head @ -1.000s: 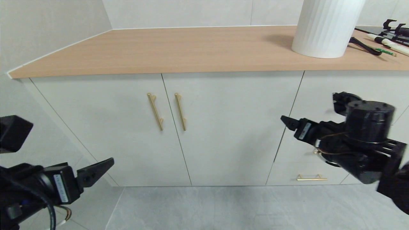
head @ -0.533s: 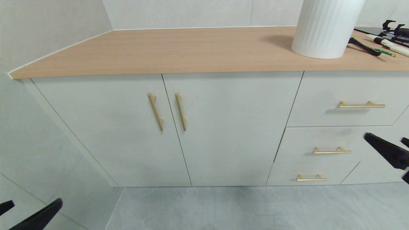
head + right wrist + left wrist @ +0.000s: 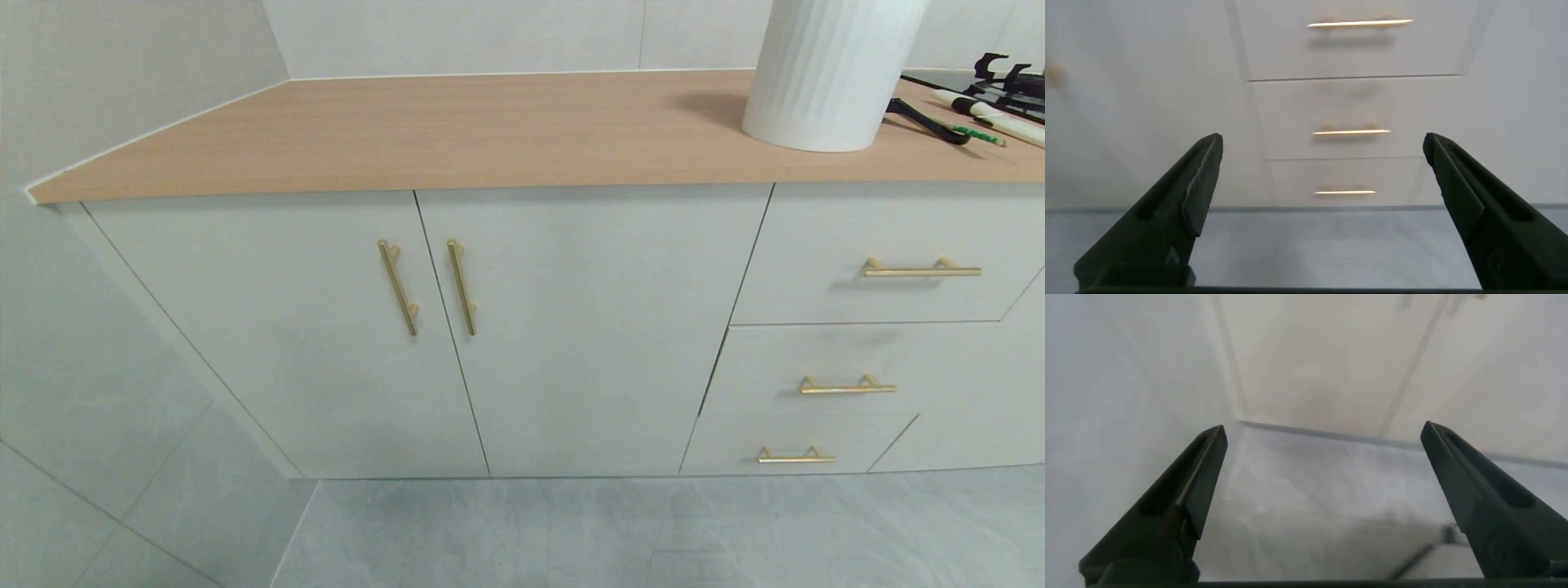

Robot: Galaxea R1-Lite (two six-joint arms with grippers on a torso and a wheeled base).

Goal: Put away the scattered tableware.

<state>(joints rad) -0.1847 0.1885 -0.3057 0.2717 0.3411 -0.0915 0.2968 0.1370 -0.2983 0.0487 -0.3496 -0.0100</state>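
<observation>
Since nothing sits between their fingers, the left gripper [image 3: 1323, 431] and the right gripper [image 3: 1323, 139] both stand wide open and empty, low before the cabinet. The right one faces the stack of three drawers [image 3: 1360, 102], probably where cutlery belongs. The scattered utensils [image 3: 931, 122] lie at the upper right of the head view on the wooden countertop [image 3: 449, 131], just beside the white ribbed container [image 3: 829, 73], well apart from both grippers
</observation>
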